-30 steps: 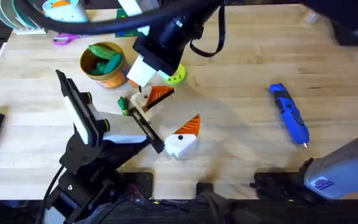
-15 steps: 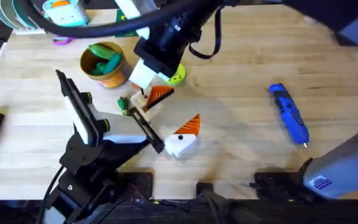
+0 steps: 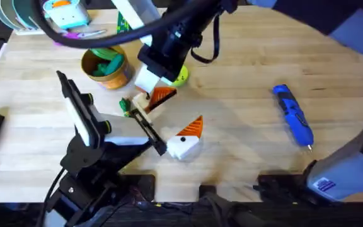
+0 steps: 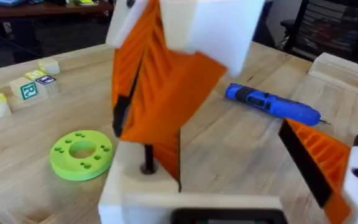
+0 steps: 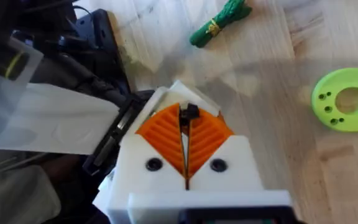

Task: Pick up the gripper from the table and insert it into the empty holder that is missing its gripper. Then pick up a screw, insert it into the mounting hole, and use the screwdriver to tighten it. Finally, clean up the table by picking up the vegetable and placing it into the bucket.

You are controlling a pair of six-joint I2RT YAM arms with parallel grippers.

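The pale wooden tabletop (image 3: pixel 244 75) tells you where things stand; your left pincer (image 3: pixel 178 110) sits lower centre, fingers wide apart; its cream-white plastic holder block (image 4: pixel 135 193) already carries the orange ribbed wedge gripper (image 3: pixel 162 94), so I judge the insertion done; your right pincer (image 5: pixel 185 119), pads together, hangs just over that block with a small black piece (image 5: pixel 190 112) at its tip, likely the screw; tightening remains, since the one blue pen-shaped screwdriver (image 3: pixel 293 115) lies untouched at the right; one orange-tan bucket (image 3: pixel 109 77) stands upper left; one lime-green disc (image 5: pixel 347 99); one green bundled vegetable (image 5: pixel 219 22) still to clear.
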